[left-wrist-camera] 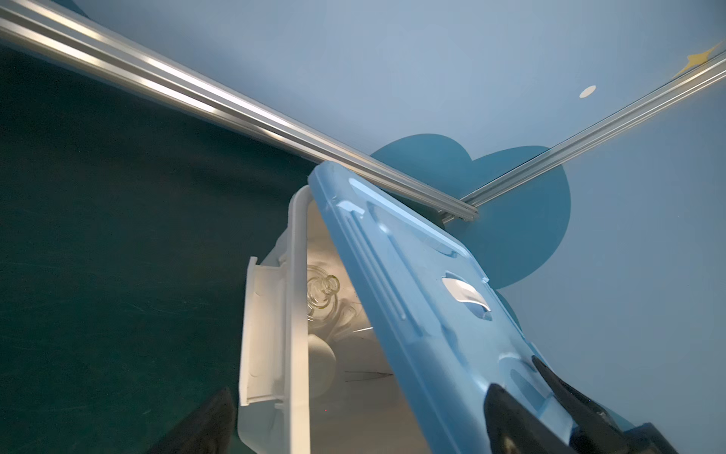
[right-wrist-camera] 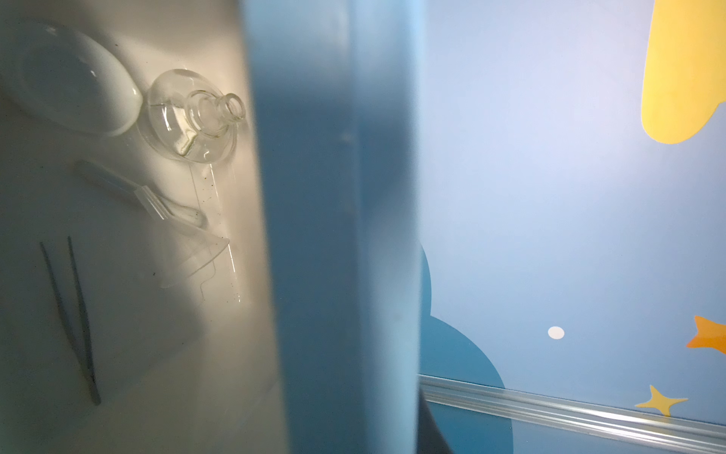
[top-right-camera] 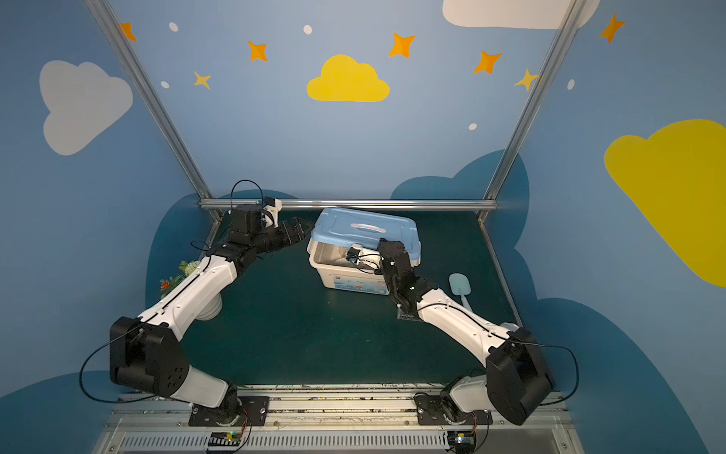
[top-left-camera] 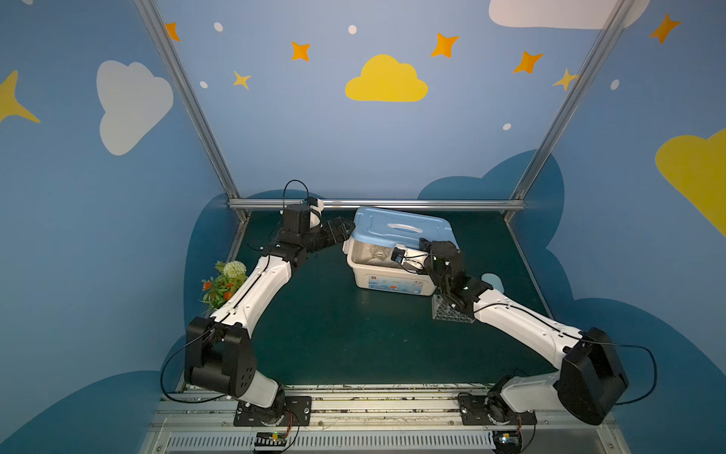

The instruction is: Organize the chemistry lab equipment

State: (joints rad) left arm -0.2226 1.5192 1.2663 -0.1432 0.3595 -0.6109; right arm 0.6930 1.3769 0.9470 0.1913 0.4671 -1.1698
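The blue lid crowds my right wrist view. My right end effector is clamped on its front edge, I judge to close the white bin, while my left end effector hangs spread wide at the lid's corner. Flask, funnel and mortar lie inside; the grid rack stands outside, half hidden under my right arm.

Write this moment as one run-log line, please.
left gripper open at blue lid | right gripper shut on blue lid, tilted | flask, funnel inside white bin | rack outside
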